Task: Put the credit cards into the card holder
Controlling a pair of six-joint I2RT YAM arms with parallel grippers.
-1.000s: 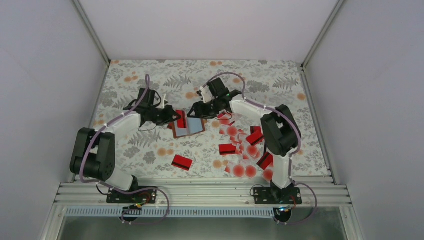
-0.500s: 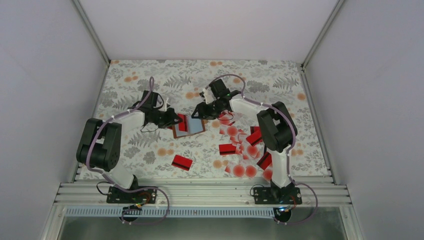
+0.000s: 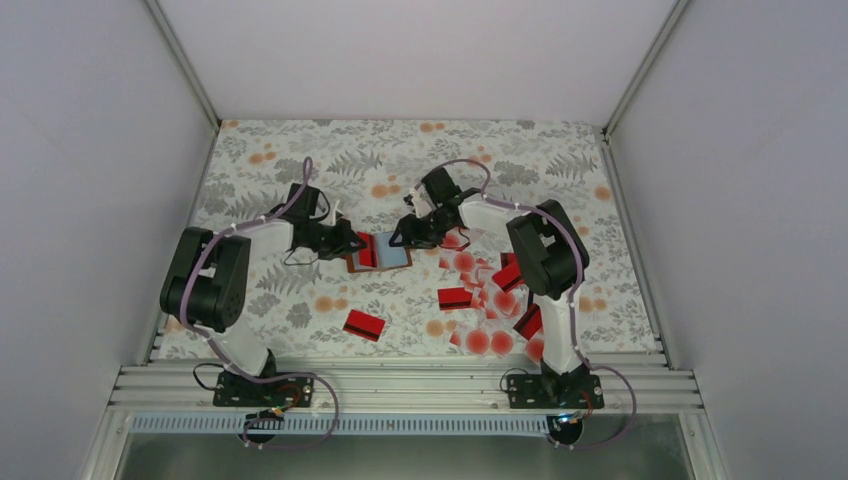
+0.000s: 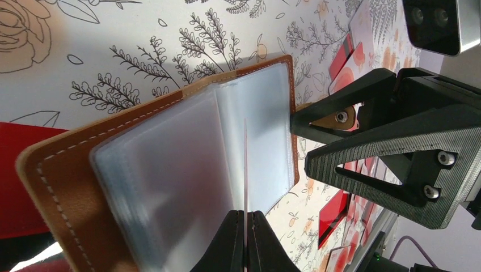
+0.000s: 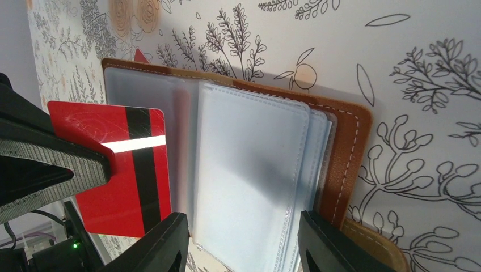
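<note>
Floral-print counter (image 3: 560, 160) carries everything. Biggest item is the scatter of loose credit cards (image 3: 490, 300) by the right arm, red ones mixed with whitish red-dot ones, plus one lone red card (image 3: 364, 324) nearer the left arm. Card holder (image 3: 378, 250) lies open mid-counter between the two hands, brown leather down, clear plastic sleeves (image 5: 249, 181) fanned up. Right hand (image 5: 241, 238) is at the holder's right edge, jaws apart and straddling the sleeves, one fingertip touching the leather rim. It looks like bracing, not a pinch, but can't confirm pressure. Left hand (image 4: 245, 224) is clamped on a red striped card (image 5: 127, 187), held edge-on just over the left-hand sleeves, not yet inside any. Step in hand is probably insertion. To do it well: line the card's leading edge with one sleeve mouth, keep it flat to the sleeve, slide slowly, and have the right hand pin the holder so it doesn't skate. Main risk: the card rides over the slick plastic or enters between two sleeves.
</note>
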